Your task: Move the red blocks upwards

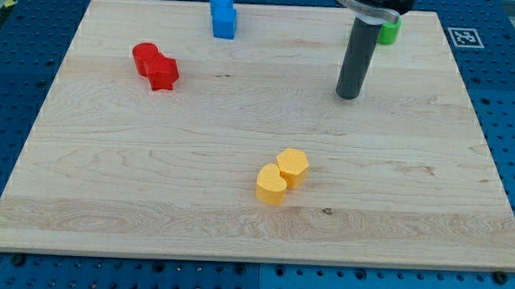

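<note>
Two red blocks touch each other at the view's upper left: a red round block and a red star-shaped block just to its lower right. My tip rests on the board at the view's upper right, far to the right of the red blocks and touching no block. The rod rises from it to the view's top edge.
Two blue blocks sit together near the top edge. A green block is partly hidden behind the rod at the top right. Two yellow blocks touch below the centre. The wooden board lies on a blue perforated table.
</note>
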Available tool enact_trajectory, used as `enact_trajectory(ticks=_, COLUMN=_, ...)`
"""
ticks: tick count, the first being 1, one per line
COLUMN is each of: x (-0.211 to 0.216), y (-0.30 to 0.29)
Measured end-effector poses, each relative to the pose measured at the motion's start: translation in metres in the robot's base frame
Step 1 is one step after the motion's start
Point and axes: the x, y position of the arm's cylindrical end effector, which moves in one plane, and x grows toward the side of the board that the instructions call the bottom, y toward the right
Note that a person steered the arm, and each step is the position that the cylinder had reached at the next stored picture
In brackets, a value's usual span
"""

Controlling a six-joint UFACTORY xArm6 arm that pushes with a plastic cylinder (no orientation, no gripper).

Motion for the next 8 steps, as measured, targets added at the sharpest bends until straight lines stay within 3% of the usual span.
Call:
enact_trajectory(ticks=1, x=0.0, y=-0.006)
enact_trajectory(ticks=3, x=0.006, y=-0.109)
enact_trajectory(ticks=4, x=0.006, y=-0.128)
enact_trajectory(ticks=5, x=0.006, y=-0.192)
enact_trajectory(ticks=8, x=0.006, y=-0.273)
